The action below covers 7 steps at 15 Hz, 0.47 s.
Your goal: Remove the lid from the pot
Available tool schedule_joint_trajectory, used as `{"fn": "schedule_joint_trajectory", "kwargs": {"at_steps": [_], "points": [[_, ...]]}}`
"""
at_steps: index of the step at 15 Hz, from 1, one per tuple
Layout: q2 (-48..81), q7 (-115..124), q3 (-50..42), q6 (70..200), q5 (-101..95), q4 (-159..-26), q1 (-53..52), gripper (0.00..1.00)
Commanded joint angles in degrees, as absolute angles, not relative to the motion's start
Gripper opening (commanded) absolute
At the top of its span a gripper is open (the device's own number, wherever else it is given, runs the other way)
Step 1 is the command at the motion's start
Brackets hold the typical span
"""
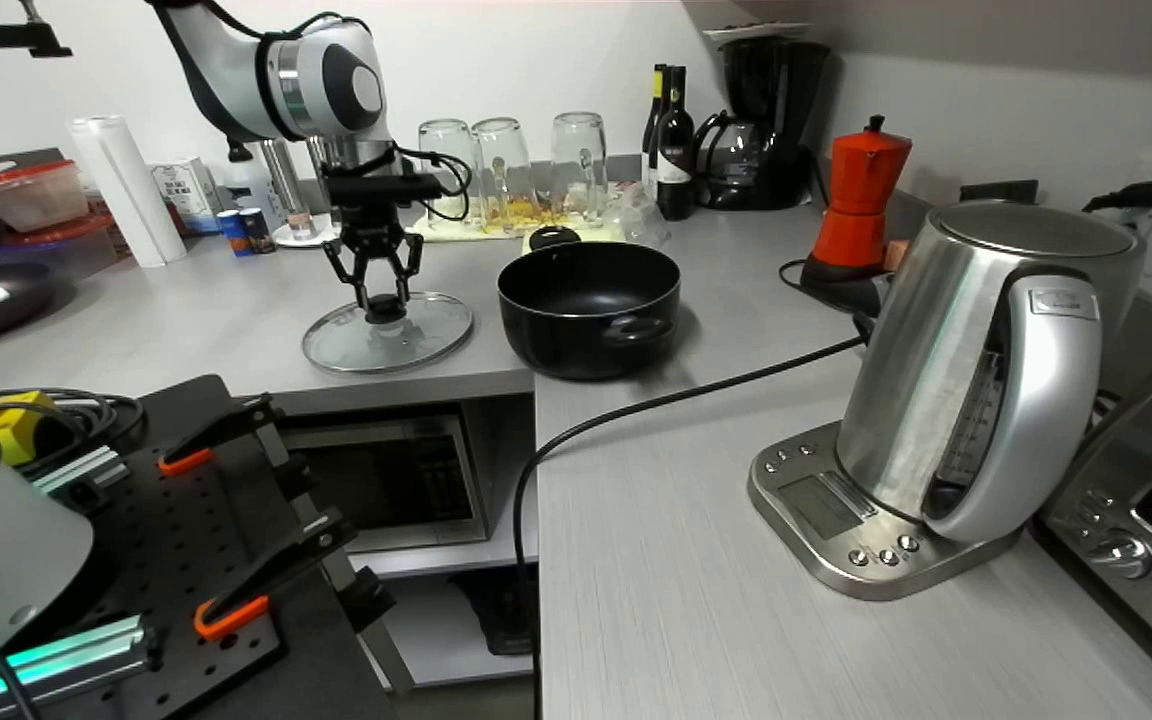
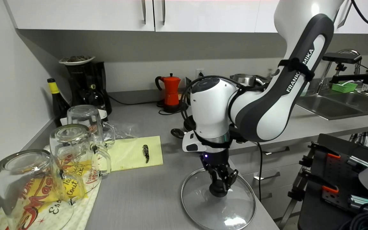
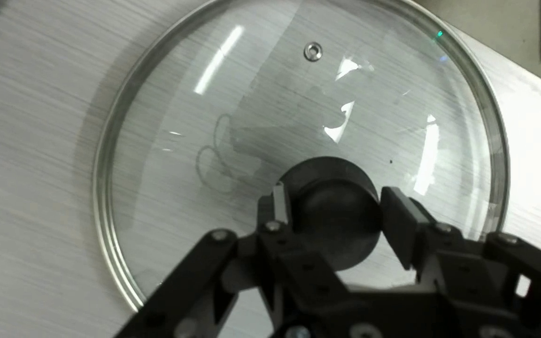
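Roughly level, the round lid [image 2: 216, 207], knob [image 2: 218, 189] upward, on the counter under the opening gripper [image 3: 335, 204]

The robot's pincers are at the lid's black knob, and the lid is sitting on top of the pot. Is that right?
Not quite: the lid is not on top of the pot but beside it, as an exterior view shows. The rest is right: the wrist view shows the gripper at the lid's black knob.
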State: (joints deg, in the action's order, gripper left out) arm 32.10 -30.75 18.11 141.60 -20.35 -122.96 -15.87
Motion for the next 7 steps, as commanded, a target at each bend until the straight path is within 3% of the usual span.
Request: {"fn": "schedule_joint_trajectory", "kwargs": {"at_steps": [1,3,7], "points": [[33.0,-32.4,18.1,141.7,-21.1,-122.0,-15.7,0.83],[32.8,-32.8,18.2,141.7,-20.9,-122.1,-15.5,0.97],[30.9,-33.3,18.5,142.2,-20.7,-122.8,-15.1,1.0]]}}
